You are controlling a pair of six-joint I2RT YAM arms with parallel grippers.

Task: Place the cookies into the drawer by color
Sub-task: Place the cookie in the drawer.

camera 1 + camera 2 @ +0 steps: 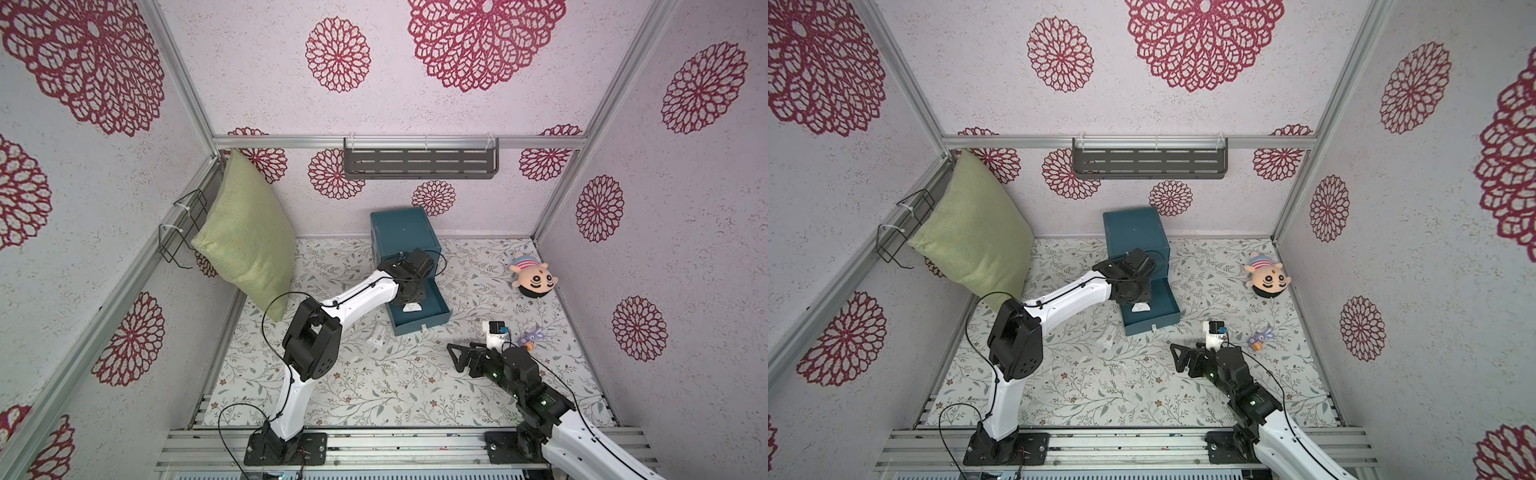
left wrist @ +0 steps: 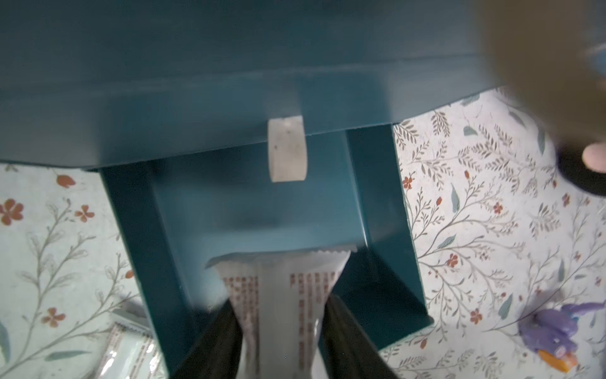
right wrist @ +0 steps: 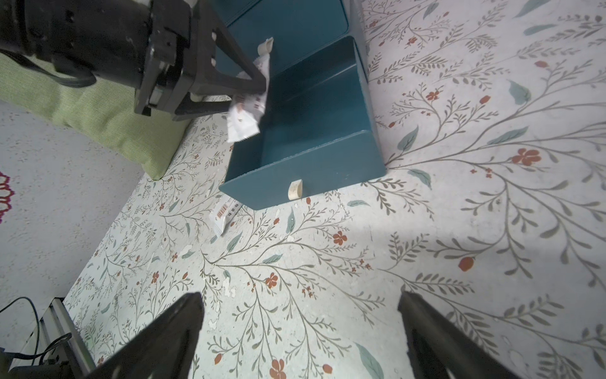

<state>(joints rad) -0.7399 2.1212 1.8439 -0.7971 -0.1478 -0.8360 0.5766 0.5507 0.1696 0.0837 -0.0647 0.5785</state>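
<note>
Pinching a whitish, red-printed, crimped cookie packet (image 2: 282, 272), left pincer (image 2: 278, 302) hangs over teal drawer (image 2: 377, 197); right pincer (image 3: 300, 297) gapes.

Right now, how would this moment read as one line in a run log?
left gripper: shut on white cookie packet | packet: above open bottom drawer | right gripper: open, empty | second packet: on table beside drawer

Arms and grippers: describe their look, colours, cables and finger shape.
The left arm and right arm have white link shells, black joint housings and thin black cables looping alongside. The left gripper and right gripper are black, with open triangular-frame fingers. Small green lights glow on the right arm's wrist.
</note>
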